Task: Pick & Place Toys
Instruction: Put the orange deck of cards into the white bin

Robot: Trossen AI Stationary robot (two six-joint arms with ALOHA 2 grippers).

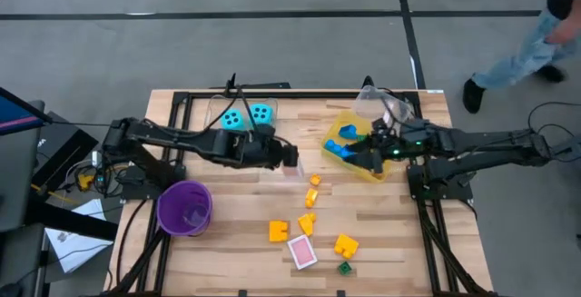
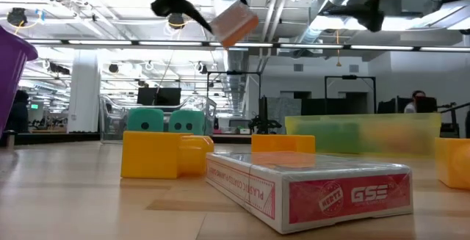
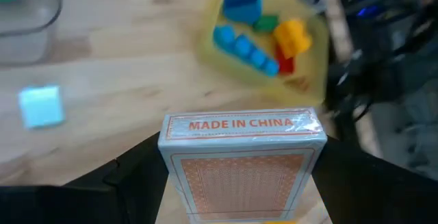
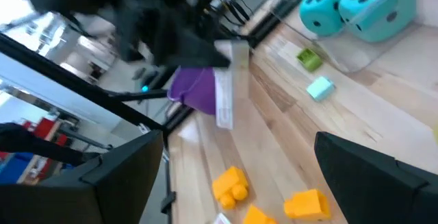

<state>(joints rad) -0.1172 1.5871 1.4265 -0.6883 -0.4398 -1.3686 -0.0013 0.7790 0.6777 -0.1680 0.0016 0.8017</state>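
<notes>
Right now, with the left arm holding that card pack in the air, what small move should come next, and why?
Probably carry it on toward the yellow bin. The left gripper holds the card pack clear of the table, short of the bin, which already holds bricks. The right gripper, open, hovers over the bin.

We see a worktop (image 1: 236,215) of pale wood planks with visible grain, smooth and faintly shiny, edged by a matt black metal frame (image 1: 182,106). The bricks (image 1: 280,232) look like smooth, glossy plastic. The pink card pack (image 2: 308,188) on the worktop wears clear glossy film (it catches the light along its edges), as does the pack (image 3: 243,159) in the left hand (image 3: 239,183). The yellow bin (image 1: 349,156) is translucent plastic, the purple cup (image 1: 185,208) likewise. The dice (image 4: 359,5) look matt.
</notes>
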